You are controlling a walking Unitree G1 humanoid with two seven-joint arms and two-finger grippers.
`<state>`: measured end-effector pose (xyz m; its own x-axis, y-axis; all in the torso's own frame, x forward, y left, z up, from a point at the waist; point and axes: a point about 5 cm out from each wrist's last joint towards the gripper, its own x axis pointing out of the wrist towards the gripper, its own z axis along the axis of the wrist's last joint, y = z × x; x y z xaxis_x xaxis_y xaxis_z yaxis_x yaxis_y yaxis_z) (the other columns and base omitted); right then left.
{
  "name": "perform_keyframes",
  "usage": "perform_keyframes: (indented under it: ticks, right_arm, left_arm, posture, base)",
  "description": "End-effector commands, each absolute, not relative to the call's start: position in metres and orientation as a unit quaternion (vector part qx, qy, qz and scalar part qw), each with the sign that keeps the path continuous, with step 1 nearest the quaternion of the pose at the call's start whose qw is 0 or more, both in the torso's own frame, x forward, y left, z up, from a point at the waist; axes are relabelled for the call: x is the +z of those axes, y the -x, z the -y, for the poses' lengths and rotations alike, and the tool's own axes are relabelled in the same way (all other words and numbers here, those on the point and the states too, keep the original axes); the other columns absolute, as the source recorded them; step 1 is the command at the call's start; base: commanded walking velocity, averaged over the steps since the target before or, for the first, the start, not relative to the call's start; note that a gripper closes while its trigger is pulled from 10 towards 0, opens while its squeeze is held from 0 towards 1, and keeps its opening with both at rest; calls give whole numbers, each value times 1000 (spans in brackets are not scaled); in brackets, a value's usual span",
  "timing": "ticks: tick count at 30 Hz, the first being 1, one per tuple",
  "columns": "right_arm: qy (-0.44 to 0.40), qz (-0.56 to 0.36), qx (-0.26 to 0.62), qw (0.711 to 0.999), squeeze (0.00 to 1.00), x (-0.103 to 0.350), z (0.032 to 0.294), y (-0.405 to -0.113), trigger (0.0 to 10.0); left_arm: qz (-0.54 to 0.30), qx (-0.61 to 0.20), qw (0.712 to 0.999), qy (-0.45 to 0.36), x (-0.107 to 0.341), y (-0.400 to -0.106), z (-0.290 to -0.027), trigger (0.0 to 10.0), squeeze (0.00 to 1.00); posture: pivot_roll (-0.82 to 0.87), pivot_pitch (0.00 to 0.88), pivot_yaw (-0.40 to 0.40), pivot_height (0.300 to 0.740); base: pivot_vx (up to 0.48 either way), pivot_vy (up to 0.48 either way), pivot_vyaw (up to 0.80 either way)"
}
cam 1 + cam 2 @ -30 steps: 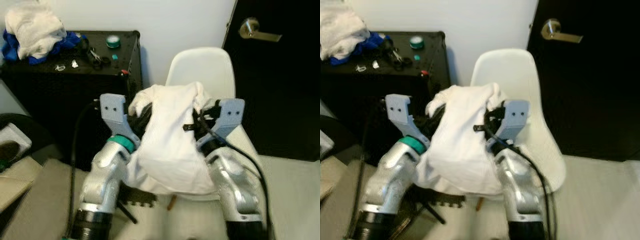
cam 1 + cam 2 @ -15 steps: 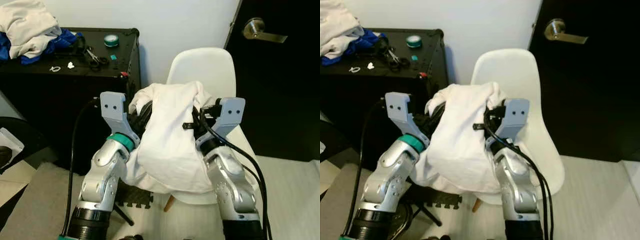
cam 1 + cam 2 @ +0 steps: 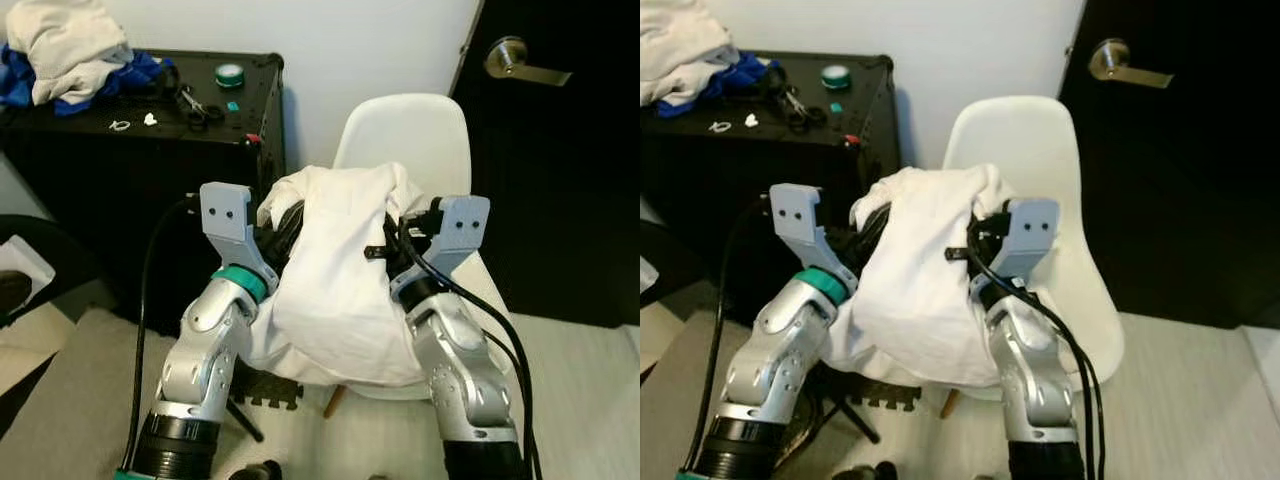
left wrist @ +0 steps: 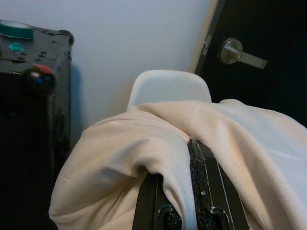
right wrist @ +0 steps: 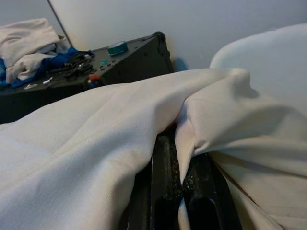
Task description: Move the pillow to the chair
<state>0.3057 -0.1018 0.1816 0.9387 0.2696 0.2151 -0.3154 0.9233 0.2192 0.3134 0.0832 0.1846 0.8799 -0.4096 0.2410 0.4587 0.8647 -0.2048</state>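
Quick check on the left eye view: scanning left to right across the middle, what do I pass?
Black cabinet → left gripper pinching cloth → white pillow → right gripper pinching cloth → white plastic chair behind → dark door with metal handle.

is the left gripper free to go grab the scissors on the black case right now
Probably not. The left gripper is shut on the pillow, which both grippers hold over the chair. The scissors lie on the black case, off to its left.
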Motion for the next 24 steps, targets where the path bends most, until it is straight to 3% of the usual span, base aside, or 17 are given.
perform_keyframes:
  ticks: [1, 8, 14, 19, 24]
  right_arm:
    - [-130, 103, 206, 964, 0, 190, 80, -303, 10000]
    - [-130, 102, 206, 964, 0, 190, 80, -303, 10000]
    - [-130, 101, 207, 964, 0, 189, 80, -303, 10000]
    - [-130, 100, 207, 964, 0, 189, 79, -304, 10000]
    - [-130, 98, 204, 965, 0, 188, 80, -304, 10000]
  left_arm:
    - [126, -278, 944, 126, 199, -309, -61, 10000, 0]
    - [126, -276, 945, 125, 199, -309, -62, 10000, 0]
    - [112, -273, 945, 139, 197, -310, -63, 10000, 0]
    - [103, -281, 943, 146, 197, -309, -61, 10000, 0]
    - [107, -285, 943, 137, 196, -309, -58, 10000, 0]
  posture:
    - [-5, 0, 110, 740]
    - [-3, 0, 107, 740]
    - [0, 0, 103, 740]
    - [0, 0, 102, 740]
    - [-2, 0, 107, 740]
  base:
    - [0, -390, 0]
    - [0, -382, 0]
    - [0, 0, 0]
    - [0, 409, 0]
    - [0, 0, 0]
